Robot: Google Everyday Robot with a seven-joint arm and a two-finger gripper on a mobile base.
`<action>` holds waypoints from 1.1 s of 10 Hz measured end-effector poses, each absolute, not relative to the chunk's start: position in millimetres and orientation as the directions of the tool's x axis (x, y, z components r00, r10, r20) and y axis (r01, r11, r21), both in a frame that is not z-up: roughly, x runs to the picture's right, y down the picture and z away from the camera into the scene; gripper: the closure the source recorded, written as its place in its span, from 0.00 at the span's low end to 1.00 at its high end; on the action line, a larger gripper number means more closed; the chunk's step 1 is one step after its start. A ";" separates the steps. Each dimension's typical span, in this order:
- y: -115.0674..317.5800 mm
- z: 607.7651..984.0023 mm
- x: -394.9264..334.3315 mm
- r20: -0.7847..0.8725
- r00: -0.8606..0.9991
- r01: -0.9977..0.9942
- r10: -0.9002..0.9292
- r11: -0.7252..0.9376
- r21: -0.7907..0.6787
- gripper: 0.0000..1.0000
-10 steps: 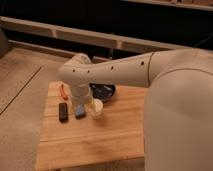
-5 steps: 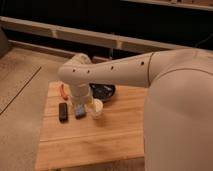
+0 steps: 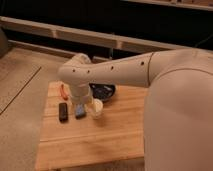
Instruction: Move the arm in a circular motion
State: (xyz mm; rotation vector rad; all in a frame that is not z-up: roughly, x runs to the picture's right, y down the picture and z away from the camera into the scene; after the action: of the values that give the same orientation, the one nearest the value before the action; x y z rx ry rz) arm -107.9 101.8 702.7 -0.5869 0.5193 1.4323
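While folded downward over the table (image 3: 117,137), seemingly holding still above it: arm (image 3: 115,72), gripper (image 3: 83,104) just beside cup (image 3: 97,108), grasp state indeterminable.

The arm (image 3: 125,72) stretches out level from its bulky shoulder segment; it bends at a rounded joint and drops straight down; the gripper (image 3: 85,104) hangs at its lower end.

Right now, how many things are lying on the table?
5: orange tool back left, black bar and blue block nearer, cup beside them, bowl behind it. The hand is well above the table, by the blue block in the picture; the arm may hide more.
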 end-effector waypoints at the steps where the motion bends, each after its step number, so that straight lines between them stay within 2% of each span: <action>1: 97.1 703.4 -107.5 -0.642 0.078 -0.997 0.763 0.050 -0.061 0.35; 3: 53.7 707.7 -110.8 -0.547 0.100 -0.995 0.831 0.077 -0.065 0.35; 6: 6.1 696.4 -132.9 -0.412 0.217 -0.974 0.885 0.169 -0.148 0.35; 11: -3.0 694.6 -134.8 -0.383 0.242 -0.967 0.892 0.190 -0.167 0.35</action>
State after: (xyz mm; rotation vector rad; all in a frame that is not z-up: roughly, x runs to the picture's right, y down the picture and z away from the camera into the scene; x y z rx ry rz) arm -134.8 -3.0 694.6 -0.4105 0.2174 1.3204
